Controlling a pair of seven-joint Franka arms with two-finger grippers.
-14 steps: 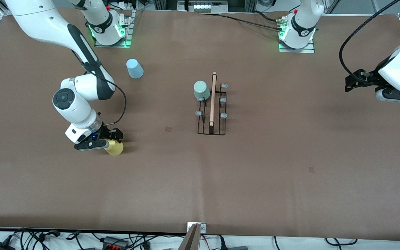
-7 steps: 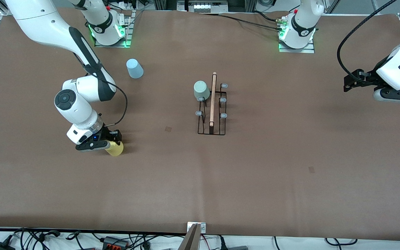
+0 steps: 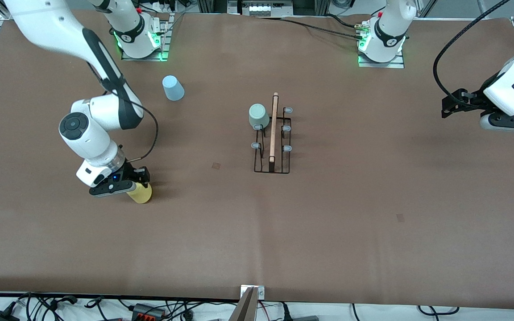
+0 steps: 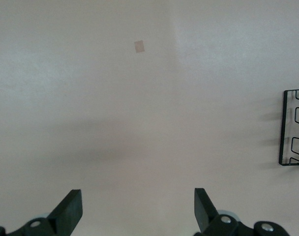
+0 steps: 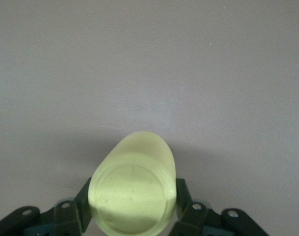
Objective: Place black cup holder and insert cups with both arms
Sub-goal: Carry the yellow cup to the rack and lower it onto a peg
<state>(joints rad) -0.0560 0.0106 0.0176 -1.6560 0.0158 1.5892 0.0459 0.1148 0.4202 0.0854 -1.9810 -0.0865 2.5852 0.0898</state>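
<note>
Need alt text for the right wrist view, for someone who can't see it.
The right gripper is shut on the yellow cup, whose closed flat base faces the camera. Around it is only bare brown table.

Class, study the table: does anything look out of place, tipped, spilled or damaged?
Nothing stands out. The black cup holder stands upright with the grey-green cup on a peg; the right gripper grips the yellow cup; the blue cup sits apart, upside down.
</note>
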